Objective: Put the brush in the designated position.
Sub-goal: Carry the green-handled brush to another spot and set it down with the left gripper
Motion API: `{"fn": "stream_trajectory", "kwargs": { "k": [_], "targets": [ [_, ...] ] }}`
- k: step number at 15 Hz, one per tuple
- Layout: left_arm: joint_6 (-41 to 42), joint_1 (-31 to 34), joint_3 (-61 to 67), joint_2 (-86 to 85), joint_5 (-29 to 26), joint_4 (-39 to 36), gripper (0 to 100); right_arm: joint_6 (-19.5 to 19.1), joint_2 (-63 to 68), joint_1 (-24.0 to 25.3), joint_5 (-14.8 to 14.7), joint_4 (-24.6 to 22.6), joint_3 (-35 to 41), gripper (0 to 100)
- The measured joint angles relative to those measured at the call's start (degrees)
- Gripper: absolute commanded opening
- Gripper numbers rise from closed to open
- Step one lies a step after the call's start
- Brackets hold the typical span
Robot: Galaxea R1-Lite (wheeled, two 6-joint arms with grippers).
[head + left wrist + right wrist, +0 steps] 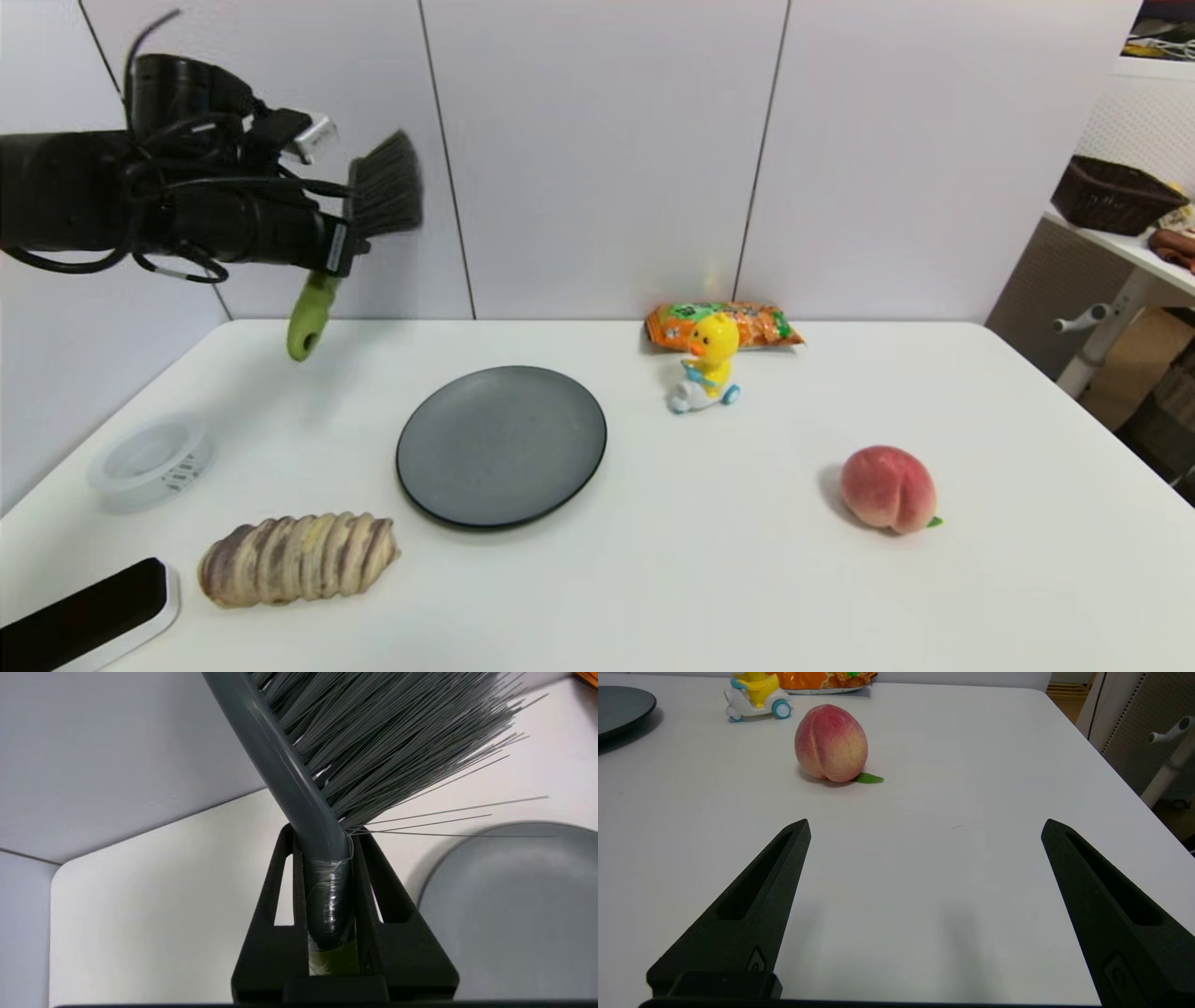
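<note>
My left gripper [347,245] clenches the brush [369,210] at its neck, high over the table's [653,560] far-left corner; light, stiff handle, soft bristles; right gripper [924,826] agape, idle.

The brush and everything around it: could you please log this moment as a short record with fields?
brush: held in the air, bristles up, green handle hanging down
left gripper: shut on the brush neck, above the table's far left
right gripper: open, low over bare table near the peach
plate: dark grey, nothing on it
other items: toy duck, snack bag, bread, clear tub
</note>
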Motion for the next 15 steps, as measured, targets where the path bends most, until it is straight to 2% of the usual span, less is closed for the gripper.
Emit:
{"fn": "stream_trajectory", "kwargs": {
  "k": [8,12,15],
  "targets": [
    [17.70,-14.67,13.73,-17.31,-17.46,14.12,0,0.00,0.00,-0.02,-0.02,0.00,0.00,100],
    [20.87,-24.62,22.20,-20.24,-19.05,17.81,0,-0.01,0.00,-0.02,0.00,0.00,0.00,100],
    [21.60,-28.43,27.04,-20.49,-19.08,17.88,0,-0.01,0.00,-0.02,-0.04,-0.01,0.00,100]
  ]
}}
